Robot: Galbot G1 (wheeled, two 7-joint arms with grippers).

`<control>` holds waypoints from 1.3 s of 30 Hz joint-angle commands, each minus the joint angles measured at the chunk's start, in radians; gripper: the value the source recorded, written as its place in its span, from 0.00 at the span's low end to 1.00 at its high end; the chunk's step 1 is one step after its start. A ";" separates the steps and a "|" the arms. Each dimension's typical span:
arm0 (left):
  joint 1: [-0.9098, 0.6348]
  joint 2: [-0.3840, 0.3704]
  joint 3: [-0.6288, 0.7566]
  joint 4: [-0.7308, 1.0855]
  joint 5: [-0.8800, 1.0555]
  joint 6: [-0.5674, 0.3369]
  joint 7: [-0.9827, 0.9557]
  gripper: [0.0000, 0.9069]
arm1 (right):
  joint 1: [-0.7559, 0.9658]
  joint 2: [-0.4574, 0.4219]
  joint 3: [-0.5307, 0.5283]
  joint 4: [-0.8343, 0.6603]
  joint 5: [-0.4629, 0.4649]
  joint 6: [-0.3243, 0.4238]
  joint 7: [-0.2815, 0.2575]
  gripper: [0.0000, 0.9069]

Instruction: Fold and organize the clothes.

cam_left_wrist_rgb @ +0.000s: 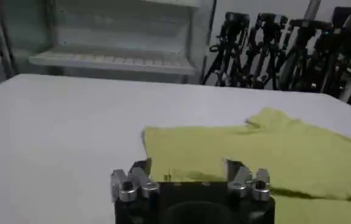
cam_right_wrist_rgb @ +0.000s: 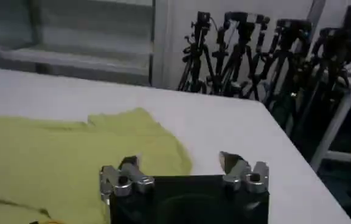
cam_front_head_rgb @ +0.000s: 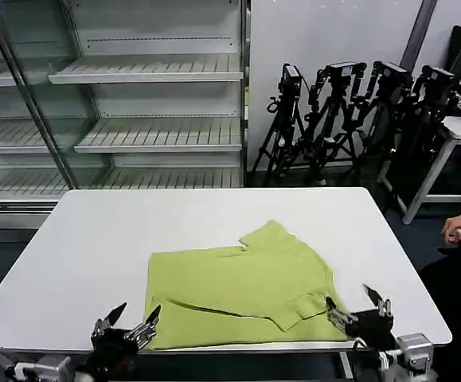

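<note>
Where the white worktop (cam_front_head_rgb: pixel 95 239) meets its near edge, we list one lime T-shirt (cam_front_head_rgb: pixel 238 290), lying partly folded on the near half of the surface, toward the right of centre. Its lower hem is at the left end; one sleeve (cam_front_head_rgb: pixel 274 236) points toward the far side, and a folded-over flap lies near its right front corner.

Left gripper (cam_front_head_rgb: pixel 128 321): raised at the front edge, at the shirt's left front corner. Fingers (cam_front_head_rgb: pixel 152 317) spread, holding nothing; the inner fingertip sits just beside or over the hem, and we cannot tell whether it touches. In the left wrist view the gripper (cam_left_wrist_rgb: pixel 187 170) has the cloth (cam_left_wrist_rgb: pixel 272 152) lying just past its spread fingertips.

Right gripper (cam_front_head_rgb: pixel 357 306): raised at the shirt's right front corner. Fingers (cam_front_head_rgb: pixel 337 314) spread, empty; the inner one is at the fabric's edge. In the right wrist view this gripper (cam_right_wrist_rgb: pixel 181 167) shows one finger over the shirt (cam_right_wrist_rgb: pixel 59 158), the other over bare worktop.

Behind the worktop: shelving (cam_front_head_rgb: pixel 150 72) and a row of tripods (cam_front_head_rgb: pixel 349 119).
</note>
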 commanded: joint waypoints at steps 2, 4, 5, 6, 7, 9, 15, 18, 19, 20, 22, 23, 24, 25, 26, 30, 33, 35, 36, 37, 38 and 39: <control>-0.269 0.052 0.048 0.114 -0.083 0.042 -0.056 1.00 | 0.296 -0.048 -0.089 -0.126 0.087 -0.001 0.043 1.00; -0.326 0.068 0.068 0.160 -0.104 0.049 -0.079 1.00 | 0.365 -0.057 -0.125 -0.177 0.113 -0.001 0.050 1.00; -0.348 0.076 0.077 0.181 -0.110 0.050 -0.086 1.00 | 0.414 -0.060 -0.176 -0.220 0.125 0.000 0.059 1.00; -0.378 0.082 0.083 0.206 -0.113 0.050 -0.091 1.00 | 0.435 -0.061 -0.199 -0.243 0.128 -0.001 0.063 1.00; -0.396 0.088 0.093 0.224 -0.114 0.049 -0.098 1.00 | 0.487 -0.060 -0.233 -0.275 0.135 -0.001 0.069 1.00; -0.442 0.101 0.114 0.269 -0.114 0.047 -0.109 1.00 | 0.566 -0.053 -0.289 -0.322 0.144 -0.001 0.081 1.00; -0.538 0.105 0.193 0.386 -0.114 0.049 -0.131 1.00 | 0.750 -0.010 -0.437 -0.508 0.142 -0.001 0.091 1.00; -0.595 0.093 0.230 0.449 -0.113 0.058 -0.141 1.00 | 0.810 0.014 -0.491 -0.583 0.140 -0.001 0.090 1.00; -0.615 0.089 0.240 0.471 -0.111 0.063 -0.144 1.00 | 0.825 0.022 -0.511 -0.605 0.139 -0.001 0.089 1.00; -0.627 0.086 0.255 0.484 -0.109 0.065 -0.148 1.00 | 0.837 0.026 -0.511 -0.610 0.138 -0.001 0.089 1.00; -0.668 0.076 0.291 0.526 -0.093 0.071 -0.159 1.00 | 0.882 0.052 -0.555 -0.681 0.136 -0.001 0.081 1.00; -0.681 0.074 0.305 0.546 -0.087 0.071 -0.160 1.00 | 0.892 0.058 -0.562 -0.686 0.136 -0.001 0.080 1.00; -0.702 0.070 0.321 0.569 -0.082 0.071 -0.166 1.00 | 0.910 0.071 -0.575 -0.726 0.136 -0.001 0.078 1.00; -0.714 0.067 0.338 0.584 -0.078 0.071 -0.167 1.00 | 0.920 0.078 -0.583 -0.744 0.138 -0.002 0.079 1.00; -0.721 0.066 0.348 0.589 -0.076 0.072 -0.169 1.00 | 0.927 0.081 -0.587 -0.753 0.144 -0.002 0.079 1.00; -0.762 0.053 0.390 0.633 -0.083 0.073 -0.185 1.00 | 0.961 0.085 -0.630 -0.809 0.215 -0.003 0.084 1.00; -0.785 0.038 0.412 0.664 -0.082 0.072 -0.188 1.00 | 0.977 0.105 -0.646 -0.862 0.237 -0.004 0.084 1.00; -0.799 0.025 0.424 0.700 -0.080 0.072 -0.189 1.00 | 0.989 0.121 -0.658 -0.900 0.247 -0.004 0.080 1.00; -0.805 0.023 0.427 0.714 -0.080 0.072 -0.189 1.00 | 0.994 0.125 -0.663 -0.908 0.247 -0.004 0.080 1.00; -0.811 0.021 0.432 0.724 -0.079 0.072 -0.189 1.00 | 1.000 0.131 -0.671 -0.923 0.246 -0.004 0.081 1.00; -0.819 0.018 0.437 0.736 -0.079 0.072 -0.188 1.00 | 1.013 0.136 -0.683 -0.945 0.241 -0.004 0.076 1.00; -0.825 0.017 0.438 0.742 -0.079 0.072 -0.188 1.00 | 1.018 0.138 -0.690 -0.952 0.240 -0.004 0.074 1.00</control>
